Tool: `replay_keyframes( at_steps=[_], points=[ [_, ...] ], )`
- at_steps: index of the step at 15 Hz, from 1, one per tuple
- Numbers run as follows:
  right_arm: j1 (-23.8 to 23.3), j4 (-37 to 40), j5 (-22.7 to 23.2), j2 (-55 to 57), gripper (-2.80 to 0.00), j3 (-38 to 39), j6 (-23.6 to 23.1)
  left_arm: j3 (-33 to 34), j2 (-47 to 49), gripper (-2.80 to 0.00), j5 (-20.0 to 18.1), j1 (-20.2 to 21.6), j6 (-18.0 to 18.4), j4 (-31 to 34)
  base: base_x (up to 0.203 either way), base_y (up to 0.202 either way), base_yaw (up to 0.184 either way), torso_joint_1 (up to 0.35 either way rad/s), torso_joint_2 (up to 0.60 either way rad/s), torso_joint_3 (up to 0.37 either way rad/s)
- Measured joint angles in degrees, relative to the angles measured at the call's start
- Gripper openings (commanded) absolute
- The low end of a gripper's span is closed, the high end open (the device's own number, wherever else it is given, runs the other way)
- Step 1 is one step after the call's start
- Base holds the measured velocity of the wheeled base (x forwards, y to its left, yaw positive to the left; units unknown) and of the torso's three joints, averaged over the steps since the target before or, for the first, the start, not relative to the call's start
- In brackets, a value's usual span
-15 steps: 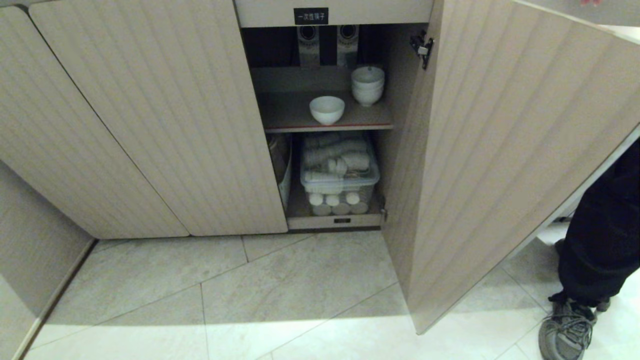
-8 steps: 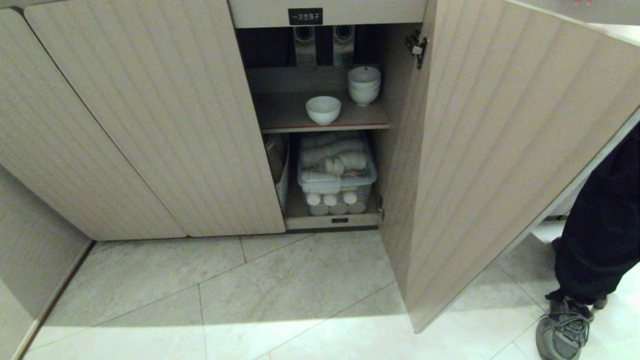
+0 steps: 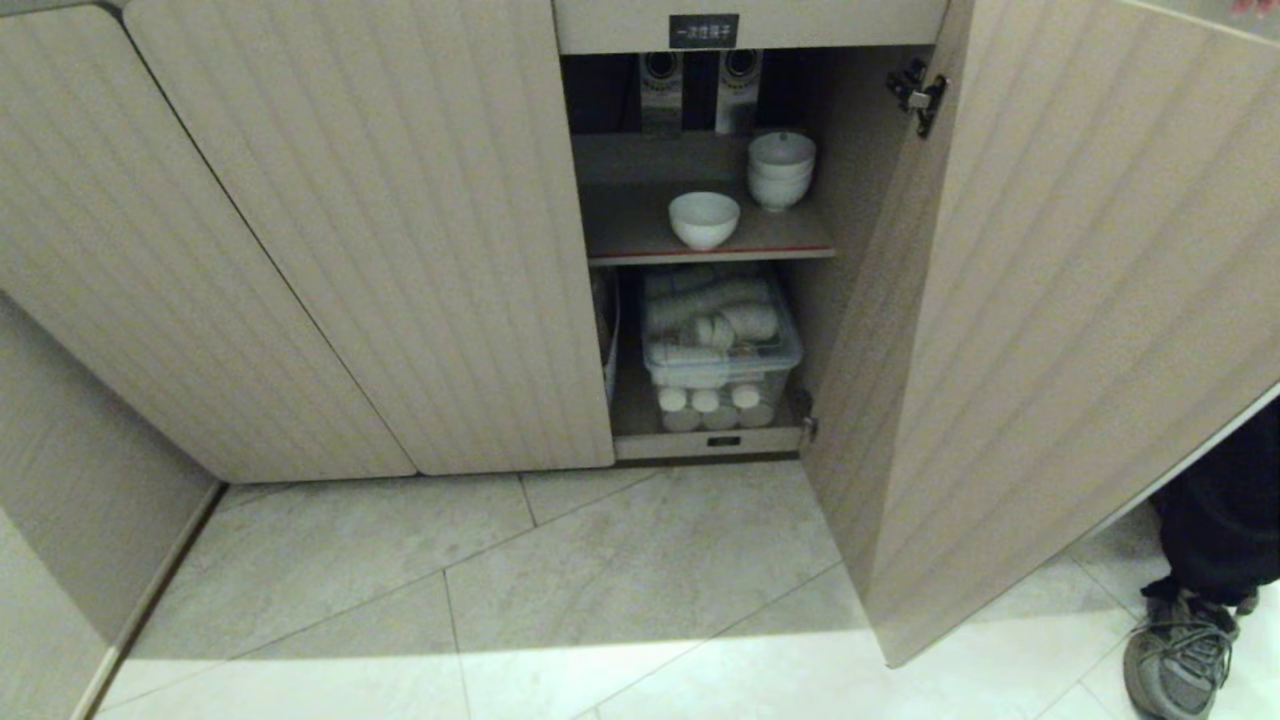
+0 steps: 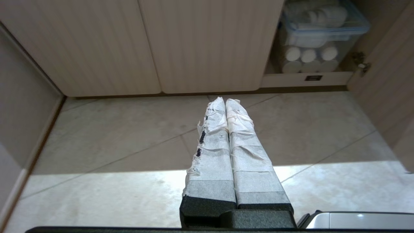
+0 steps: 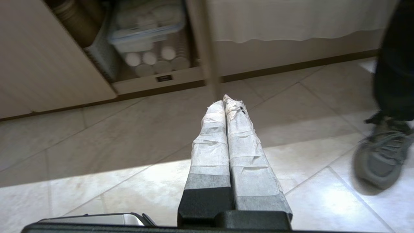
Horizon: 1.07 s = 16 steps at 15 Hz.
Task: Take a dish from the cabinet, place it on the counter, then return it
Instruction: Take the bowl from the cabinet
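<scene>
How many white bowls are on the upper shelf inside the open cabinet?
4: one single bowl near the shelf's front edge, and a stack of about three bowls behind it to the right. More may be hidden.

A small black rectangular label with white Chinese characters (image 3: 704,31) sits on the beige strip above the opening of the beige ribbed-door cabinet (image 3: 370,230), at twelve o'clock in the head view (it appears to read 一次性筷子, though the characters are small). A tiny dark tag (image 3: 723,441) on the cabinet's bottom front edge, at six o'clock of the opening, is too small to read.
</scene>
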Motion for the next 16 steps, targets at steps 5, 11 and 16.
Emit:
replay_keyframes(
  at_steps=[5,11,16],
  points=[
    [0.0,0.0,0.0,0.0,-2.80,0.0,0.0,0.0,0.0,-2.80,0.0,0.0,0.0,0.0,0.000,0.195,-0.002,0.002,0.00,0.003],
    [0.0,0.0,0.0,0.0,-2.80,0.0,0.0,0.0,0.0,-2.80,0.0,0.0,0.0,0.0,0.000,0.188,-0.001,0.005,0.00,0.003],
    [0.0,0.0,0.0,0.0,-2.80,0.0,0.0,0.0,0.0,-2.80,0.0,0.1,0.1,0.0,0.000,0.020,-0.001,0.000,0.00,0.000]
  ],
)
